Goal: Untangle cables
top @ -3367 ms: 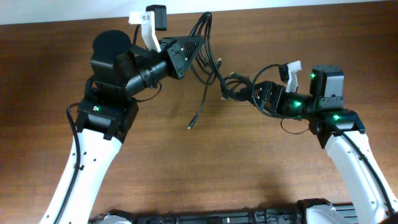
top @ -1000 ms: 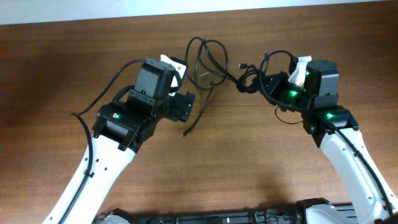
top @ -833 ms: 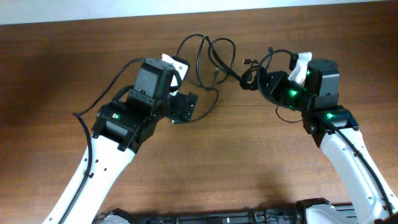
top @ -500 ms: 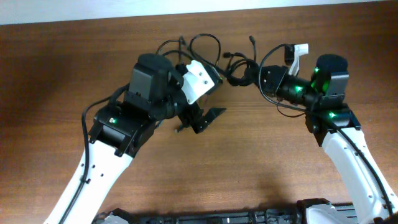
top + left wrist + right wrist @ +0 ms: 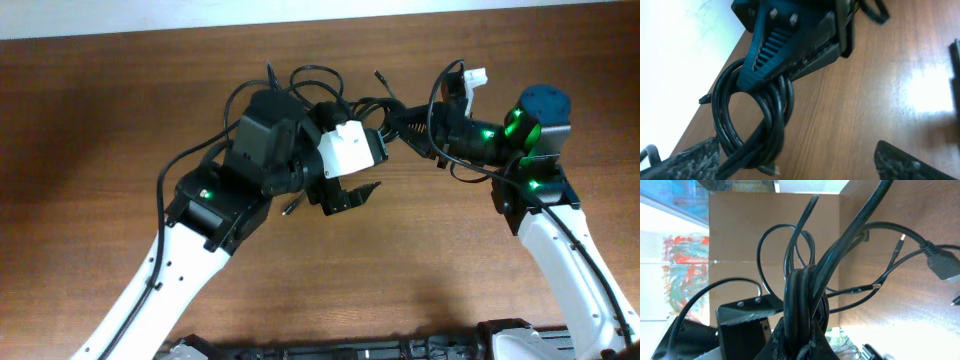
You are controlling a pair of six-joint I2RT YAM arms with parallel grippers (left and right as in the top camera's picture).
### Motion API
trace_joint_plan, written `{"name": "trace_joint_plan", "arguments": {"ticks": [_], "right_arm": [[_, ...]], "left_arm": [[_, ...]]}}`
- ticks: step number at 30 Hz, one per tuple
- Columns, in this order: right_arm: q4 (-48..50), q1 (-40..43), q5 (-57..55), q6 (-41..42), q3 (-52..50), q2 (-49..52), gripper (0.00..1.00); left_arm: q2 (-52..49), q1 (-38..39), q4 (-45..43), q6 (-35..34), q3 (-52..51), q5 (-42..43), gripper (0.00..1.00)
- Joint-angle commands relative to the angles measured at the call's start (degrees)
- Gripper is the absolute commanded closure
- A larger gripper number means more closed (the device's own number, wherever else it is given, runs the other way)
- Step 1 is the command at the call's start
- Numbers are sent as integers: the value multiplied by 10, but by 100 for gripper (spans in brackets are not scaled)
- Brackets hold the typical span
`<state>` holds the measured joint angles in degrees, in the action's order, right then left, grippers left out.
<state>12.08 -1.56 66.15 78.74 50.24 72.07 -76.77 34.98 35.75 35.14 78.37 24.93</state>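
Little of the untangling looks done from where I stand. The cables (image 5: 767, 115) are 1 bunch: several black cords wound into a tight coil, with loose loops and a few plug ends straying out of it. I see no cord lying on its own on the surface (image 5: 450, 280).

The right fingers (image 5: 785, 40) are clamped shut on the coil, holding it near the far edge of the surface, around the middle. Whether the hanging loops touch the wood, I cannot tell. The left fingers (image 5: 697, 159) are spread wide with nothing between them, just beside the coil on its near side.

I judge that almost all the work is left: the coil has to be loosened, then each cord drawn out and laid apart.
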Motion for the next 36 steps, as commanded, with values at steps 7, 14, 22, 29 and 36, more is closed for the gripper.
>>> {"name": "trace_joint_plan", "arguments": {"ticks": [7,14,22,29,36], "right_arm": [[7,1,48,13,3,-3,96],[7,1,55,13,3,-3,96],[9,1,54,12,3,-3,96],[9,1,53,-6,3,-3,96],[6,1,-8,-141,2,-3,39]], "left_arm": [[-20,3,-32,18,4,-3,51],[-28,5,-31,18,4,13,48],[-46,5,-34,18,4,29,100],[-46,5,-36,18,4,29,100],[-46,5,-40,10,4,-37,100]]}}
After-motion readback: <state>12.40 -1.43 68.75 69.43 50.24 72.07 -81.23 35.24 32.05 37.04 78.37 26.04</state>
